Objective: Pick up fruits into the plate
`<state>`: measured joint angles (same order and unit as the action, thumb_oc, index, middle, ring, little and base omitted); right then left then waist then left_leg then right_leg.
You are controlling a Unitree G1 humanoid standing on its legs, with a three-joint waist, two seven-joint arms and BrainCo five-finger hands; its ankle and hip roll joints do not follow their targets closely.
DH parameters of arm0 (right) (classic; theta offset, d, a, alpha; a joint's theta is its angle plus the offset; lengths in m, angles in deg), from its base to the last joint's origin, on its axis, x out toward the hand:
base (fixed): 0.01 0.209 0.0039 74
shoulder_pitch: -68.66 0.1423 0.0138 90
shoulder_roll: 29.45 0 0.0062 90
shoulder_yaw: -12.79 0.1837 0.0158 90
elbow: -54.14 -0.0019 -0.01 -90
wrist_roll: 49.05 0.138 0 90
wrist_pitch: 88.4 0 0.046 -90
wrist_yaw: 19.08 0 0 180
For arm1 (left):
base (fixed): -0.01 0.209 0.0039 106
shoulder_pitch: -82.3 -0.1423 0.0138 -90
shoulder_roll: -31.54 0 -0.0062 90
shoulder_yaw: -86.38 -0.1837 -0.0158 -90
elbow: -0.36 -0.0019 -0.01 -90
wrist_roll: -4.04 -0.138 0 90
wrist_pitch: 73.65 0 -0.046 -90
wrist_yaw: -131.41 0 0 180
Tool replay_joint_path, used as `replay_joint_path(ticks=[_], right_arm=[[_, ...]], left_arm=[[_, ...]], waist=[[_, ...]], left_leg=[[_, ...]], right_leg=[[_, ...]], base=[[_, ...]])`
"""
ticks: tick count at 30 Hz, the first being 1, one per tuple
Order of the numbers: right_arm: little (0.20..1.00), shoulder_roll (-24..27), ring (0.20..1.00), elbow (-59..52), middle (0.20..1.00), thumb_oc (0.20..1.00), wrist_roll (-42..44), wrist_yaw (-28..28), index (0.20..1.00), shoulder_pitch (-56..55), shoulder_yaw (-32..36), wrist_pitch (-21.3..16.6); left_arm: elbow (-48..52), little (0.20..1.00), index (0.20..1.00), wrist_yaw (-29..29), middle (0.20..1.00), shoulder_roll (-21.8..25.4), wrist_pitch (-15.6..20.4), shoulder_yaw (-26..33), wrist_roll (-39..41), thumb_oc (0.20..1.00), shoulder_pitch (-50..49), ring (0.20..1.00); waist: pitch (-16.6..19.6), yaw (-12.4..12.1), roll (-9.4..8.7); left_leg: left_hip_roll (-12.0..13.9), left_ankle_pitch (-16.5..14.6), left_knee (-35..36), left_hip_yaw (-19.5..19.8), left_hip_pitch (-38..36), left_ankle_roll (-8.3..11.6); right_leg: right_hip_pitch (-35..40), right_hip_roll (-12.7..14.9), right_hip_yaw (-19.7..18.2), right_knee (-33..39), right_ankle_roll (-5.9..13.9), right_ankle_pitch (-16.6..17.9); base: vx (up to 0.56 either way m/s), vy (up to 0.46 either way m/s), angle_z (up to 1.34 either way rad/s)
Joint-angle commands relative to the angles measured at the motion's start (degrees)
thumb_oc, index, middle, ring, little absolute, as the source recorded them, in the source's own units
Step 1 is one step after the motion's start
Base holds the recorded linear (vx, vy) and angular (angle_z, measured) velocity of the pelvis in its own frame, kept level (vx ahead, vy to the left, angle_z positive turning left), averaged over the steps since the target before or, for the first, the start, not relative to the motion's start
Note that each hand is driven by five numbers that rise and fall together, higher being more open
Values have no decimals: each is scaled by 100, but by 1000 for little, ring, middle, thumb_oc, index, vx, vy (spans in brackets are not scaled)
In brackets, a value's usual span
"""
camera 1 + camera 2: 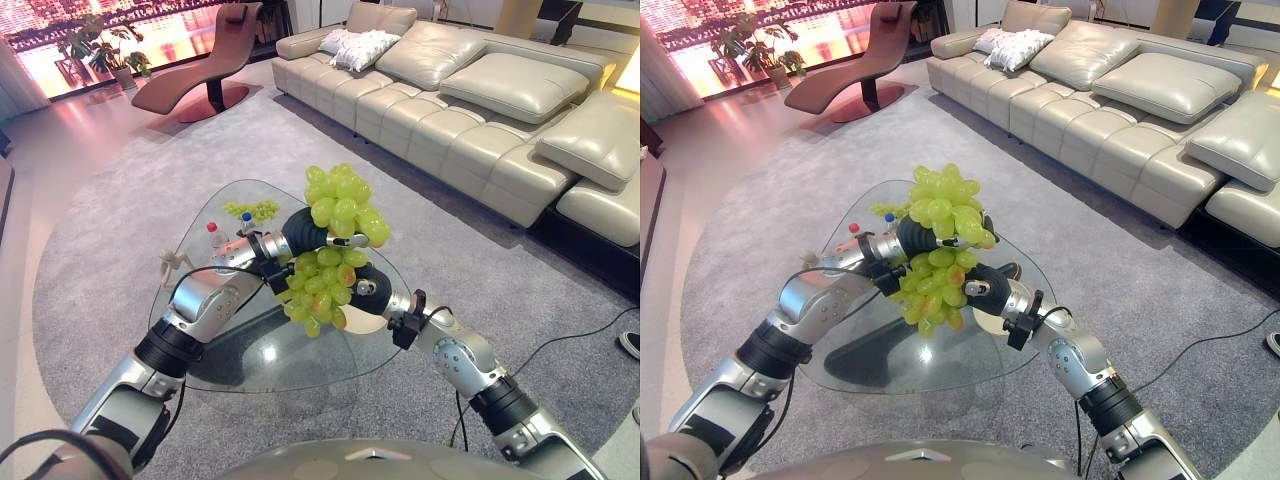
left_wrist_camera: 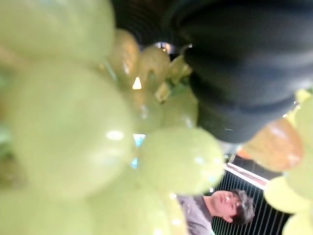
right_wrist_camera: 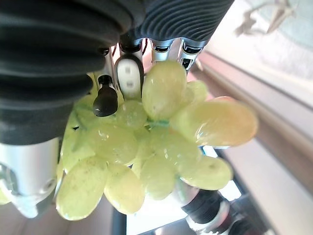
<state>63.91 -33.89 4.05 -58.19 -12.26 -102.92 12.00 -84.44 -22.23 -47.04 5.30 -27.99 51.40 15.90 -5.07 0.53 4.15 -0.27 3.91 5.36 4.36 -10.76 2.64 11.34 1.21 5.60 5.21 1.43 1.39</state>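
Two bunches of green grapes hang above the glass table (image 1: 250, 370). The upper bunch (image 1: 340, 205) sits in my left hand (image 1: 300, 232), whose fingers curl into it. The lower bunch (image 1: 318, 285), with a few amber grapes, is between the fingers of my open right hand (image 1: 365, 285); they are spread at the grapes (image 3: 161, 132) in the right wrist view. Both bunches touch each other. A pale plate (image 1: 985, 322) lies on the glass just below my right hand, mostly hidden. A third small bunch (image 1: 252, 210) lies at the table's far side.
Two small bottles, red-capped (image 1: 212, 233) and blue-capped (image 1: 246, 220), and a small pale figure (image 1: 172, 265) stand on the table's left part. A cream sofa (image 1: 470, 100) runs along the right and a lounge chair (image 1: 205, 70) stands far left. A person (image 2: 220, 210) shows past the grapes.
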Motion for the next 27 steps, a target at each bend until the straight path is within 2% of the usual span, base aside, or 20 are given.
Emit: replay_joint_path(ticks=[1,8,12,19,27], right_arm=[[1000,-623,1000,-475,1000,1000,553,-298,1000,227,-93,-24],[1000,-673,1000,-600,1000,1000,811,-371,1000,229,-206,310],[1000,-553,1000,-805,1000,1000,773,-257,1000,248,-228,496],[1000,-430,1000,-964,1000,1000,783,-398,1000,284,-291,637],[1000,-780,1000,-1098,1000,1000,1420,-526,1000,396,-511,1299]], left_arm=[[-441,200,200,-103,200,-177,468,275,18,200,324,200],[-431,200,200,-220,200,-42,831,197,-875,200,397,200],[-437,200,200,-521,200,186,1039,220,-1459,200,562,200],[-397,200,200,-560,200,213,1004,174,-1427,200,658,200],[-480,200,200,-566,200,-103,831,14,-1336,200,680,200]], waist=[[50,-54,-258],[17,-104,-272],[-9,-119,-300],[-28,-124,-342],[-27,-133,-340]], left_leg=[[-238,-920,-143,-318,-109,-245],[-241,-905,-138,-288,-96,-243],[-245,-896,-137,-259,-76,-240],[-241,-890,-143,-241,-63,-230],[-237,-893,-136,-239,-86,-239]], right_leg=[[-42,229,-123,-62,327,-282],[-39,229,-86,-60,332,-284],[-56,224,-63,-64,341,-281],[-69,225,-53,-72,351,-277],[-59,204,-80,-74,346,-278]], base=[[0,0,0],[0,0,0],[0,0,0],[0,0,0],[0,0,0]])
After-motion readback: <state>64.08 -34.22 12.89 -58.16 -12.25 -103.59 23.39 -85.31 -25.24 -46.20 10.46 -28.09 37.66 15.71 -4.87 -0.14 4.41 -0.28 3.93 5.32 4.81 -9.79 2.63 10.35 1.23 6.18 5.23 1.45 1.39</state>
